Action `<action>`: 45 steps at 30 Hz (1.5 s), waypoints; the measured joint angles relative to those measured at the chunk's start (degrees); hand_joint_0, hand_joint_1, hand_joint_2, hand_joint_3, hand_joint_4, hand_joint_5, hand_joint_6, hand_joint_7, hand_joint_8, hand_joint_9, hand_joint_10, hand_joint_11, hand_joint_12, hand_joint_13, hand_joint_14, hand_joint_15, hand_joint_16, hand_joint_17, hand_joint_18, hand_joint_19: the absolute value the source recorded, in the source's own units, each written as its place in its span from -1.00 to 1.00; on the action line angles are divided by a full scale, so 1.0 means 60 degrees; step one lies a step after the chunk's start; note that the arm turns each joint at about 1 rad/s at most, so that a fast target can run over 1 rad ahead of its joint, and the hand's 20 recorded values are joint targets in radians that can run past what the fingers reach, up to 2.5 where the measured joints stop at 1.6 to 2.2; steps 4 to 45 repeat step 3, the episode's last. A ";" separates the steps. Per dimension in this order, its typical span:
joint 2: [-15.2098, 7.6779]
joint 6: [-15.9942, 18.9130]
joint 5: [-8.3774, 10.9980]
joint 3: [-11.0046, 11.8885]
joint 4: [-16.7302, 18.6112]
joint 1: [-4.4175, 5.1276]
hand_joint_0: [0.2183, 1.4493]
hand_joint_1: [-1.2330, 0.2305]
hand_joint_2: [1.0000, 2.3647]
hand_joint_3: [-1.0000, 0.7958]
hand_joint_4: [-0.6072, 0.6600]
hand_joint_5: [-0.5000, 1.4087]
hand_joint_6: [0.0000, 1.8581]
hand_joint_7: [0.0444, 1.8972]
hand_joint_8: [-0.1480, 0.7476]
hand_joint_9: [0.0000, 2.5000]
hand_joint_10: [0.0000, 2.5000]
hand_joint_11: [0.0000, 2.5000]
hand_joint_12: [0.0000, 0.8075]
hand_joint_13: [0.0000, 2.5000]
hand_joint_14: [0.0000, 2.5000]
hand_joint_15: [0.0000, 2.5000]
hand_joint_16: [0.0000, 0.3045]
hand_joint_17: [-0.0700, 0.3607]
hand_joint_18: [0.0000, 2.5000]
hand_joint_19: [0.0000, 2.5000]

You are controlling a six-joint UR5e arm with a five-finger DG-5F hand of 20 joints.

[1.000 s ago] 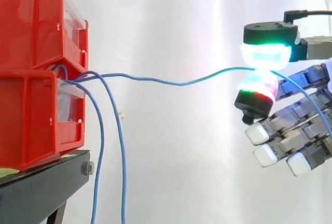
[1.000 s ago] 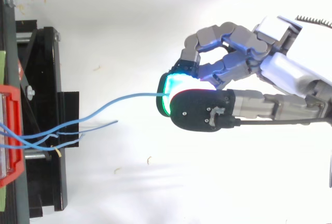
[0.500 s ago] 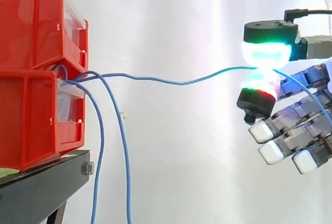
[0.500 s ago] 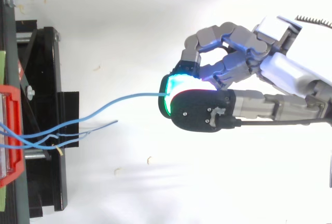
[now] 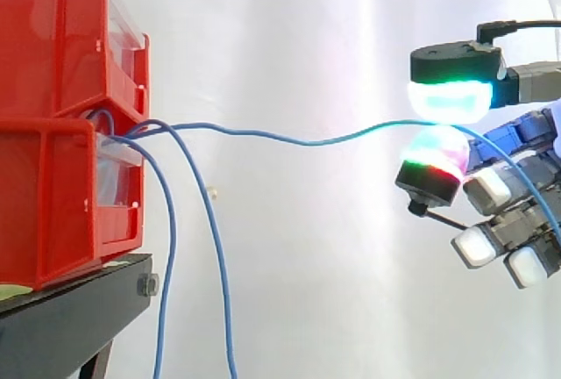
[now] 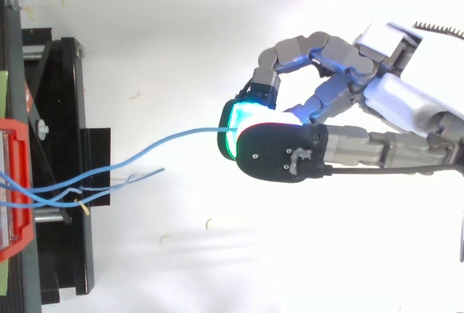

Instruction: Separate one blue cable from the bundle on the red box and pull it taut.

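Bright white curtain [image 5: 289,37] behind; black stand [image 5: 66,322] low at the left.

Side camera, close and level, faces the white curtain [image 5: 289,37], red bins [image 5: 61,177] left of the robot hand [image 5: 458,61]; top camera looks down. Both share robot hand, blue cable [image 5: 307,142] and bins.

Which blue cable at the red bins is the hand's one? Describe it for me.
Start at the red bins. One blue cable leaves their front and runs sideways to the hand, pinched between its pads. The other cables hang down.
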 measured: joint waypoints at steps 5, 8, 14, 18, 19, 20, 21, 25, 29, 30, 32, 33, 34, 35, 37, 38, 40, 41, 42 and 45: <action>0.0000 -0.0004 0.0000 0.0000 0.0000 0.0000 -0.39 -0.25 -0.98 0.06 0.18 -0.60 -0.04 0.03 0.31 0.03 -0.99 -0.40 0.07 -0.14 -0.99 -0.60 -0.65 -0.11 -0.12 -0.65; 0.0000 -0.0004 0.0000 0.0000 0.0000 0.0000 -0.39 -0.25 -0.98 0.06 0.18 -0.60 -0.04 0.03 0.31 0.03 -0.99 -0.40 0.07 -0.14 -0.99 -0.60 -0.65 -0.11 -0.12 -0.65; 0.0000 -0.0004 0.0000 0.0000 0.0000 0.0000 -0.39 -0.25 -0.98 0.06 0.18 -0.60 -0.04 0.03 0.31 0.03 -0.99 -0.40 0.07 -0.14 -0.99 -0.60 -0.65 -0.11 -0.12 -0.65; 0.0000 -0.0004 0.0000 0.0000 0.0000 0.0000 -0.39 -0.25 -0.98 0.06 0.18 -0.60 -0.04 0.03 0.31 0.03 -0.99 -0.40 0.07 -0.14 -0.99 -0.60 -0.65 -0.11 -0.12 -0.65; 0.0000 -0.0004 0.0000 0.0000 0.0000 0.0000 -0.39 -0.25 -0.98 0.06 0.18 -0.60 -0.04 0.03 0.31 0.03 -0.99 -0.40 0.07 -0.14 -0.99 -0.60 -0.65 -0.11 -0.12 -0.65; 0.0000 -0.0004 0.0000 0.0000 0.0000 0.0000 -0.39 -0.25 -0.98 0.06 0.18 -0.60 -0.04 0.03 0.31 0.03 -0.99 -0.40 0.07 -0.14 -0.99 -0.60 -0.65 -0.11 -0.12 -0.65; 0.0000 -0.0004 0.0000 0.0000 0.0000 0.0000 -0.39 -0.25 -0.98 0.06 0.18 -0.60 -0.04 0.03 0.31 0.03 -0.99 -0.40 0.07 -0.14 -0.99 -0.60 -0.65 -0.11 -0.12 -0.65; 0.0000 -0.0004 0.0000 0.0000 0.0000 0.0000 -0.39 -0.25 -0.98 0.06 0.18 -0.60 -0.04 0.03 0.31 0.03 -0.99 -0.40 0.07 -0.14 -0.99 -0.60 -0.65 -0.11 -0.12 -0.65; 0.0000 -0.0004 0.0000 0.0000 0.0000 0.0000 -0.39 -0.25 -0.98 0.06 0.18 -0.60 -0.04 0.03 0.31 0.03 -0.99 -0.40 0.07 -0.14 -0.99 -0.60 -0.65 -0.11 -0.12 -0.65; 0.0000 -0.0004 0.0000 0.0000 0.0000 0.0000 -0.39 -0.25 -0.98 0.06 0.18 -0.60 -0.04 0.03 0.31 0.03 -0.99 -0.40 0.07 -0.14 -0.99 -0.60 -0.65 -0.11 -0.12 -0.65; 0.0000 -0.0004 0.0000 0.0000 0.0000 0.0000 -0.39 -0.25 -0.98 0.06 0.18 -0.60 -0.04 0.03 0.31 0.03 -0.99 -0.40 0.07 -0.14 -0.99 -0.60 -0.65 -0.11 -0.12 -0.65; 0.0000 -0.0004 0.0000 0.0000 0.0000 0.0000 -0.39 -0.25 -0.98 0.06 0.18 -0.60 -0.04 0.03 0.31 0.03 -0.99 -0.40 0.07 -0.14 -0.99 -0.60 -0.65 -0.11 -0.12 -0.65; 0.0000 -0.0004 0.0000 0.0000 0.0000 0.0000 -0.39 -0.25 -0.98 0.06 0.18 -0.60 -0.04 0.03 0.31 0.03 -0.99 -0.40 0.07 -0.14 -0.99 -0.60 -0.65 -0.11 -0.12 -0.65; 0.0000 -0.0004 0.0000 0.0000 0.0000 0.0000 -0.39 -0.25 -0.98 0.06 0.18 -0.60 -0.04 0.03 0.31 0.03 -0.99 -0.40 0.07 -0.14 -0.99 -0.60 -0.65 -0.11 -0.12 -0.65; 0.0000 -0.0004 0.0000 0.0000 0.0000 0.0000 -0.39 -0.25 -0.98 0.06 0.18 -0.60 -0.04 0.03 0.31 0.03 -0.99 -0.40 0.07 -0.14 -0.99 -0.60 -0.65 -0.11 -0.12 -0.65; 0.0000 -0.0004 0.0000 0.0000 0.0000 0.0000 -0.39 -0.25 -0.98 0.06 0.18 -0.60 -0.04 0.03 0.31 0.03 -0.99 -0.40 0.07 -0.14 -0.99 -0.60 -0.65 -0.11 -0.12 -0.65; 0.0000 -0.0004 0.0000 0.0000 0.0000 0.0000 -0.39 -0.25 -0.98 0.06 0.18 -0.60 -0.04 0.03 0.31 0.03 -0.99 -0.40 0.07 -0.14 -0.99 -0.60 -0.65 -0.11 -0.12 -0.65; 0.0000 -0.0004 0.0000 0.0000 0.0000 0.0000 -0.39 -0.25 -0.98 0.06 0.18 -0.60 -0.04 0.03 0.31 0.03 -0.99 -0.40 0.07 -0.14 -0.99 -0.60 -0.65 -0.11 -0.12 -0.65; 0.0000 -0.0004 0.0000 0.0000 0.0000 0.0000 -0.39 -0.25 -0.98 0.06 0.18 -0.60 -0.04 0.03 0.31 0.03 -0.99 -0.40 0.07 -0.14 -0.99 -0.60 -0.65 -0.11 -0.12 -0.65; 0.0000 -0.0004 0.0000 0.0000 0.0000 0.0000 -0.39 -0.25 -0.98 0.06 0.18 -0.60 -0.04 0.03 0.31 0.03 -0.99 -0.40 0.07 -0.14 -0.99 -0.60 -0.65 -0.11 -0.12 -0.65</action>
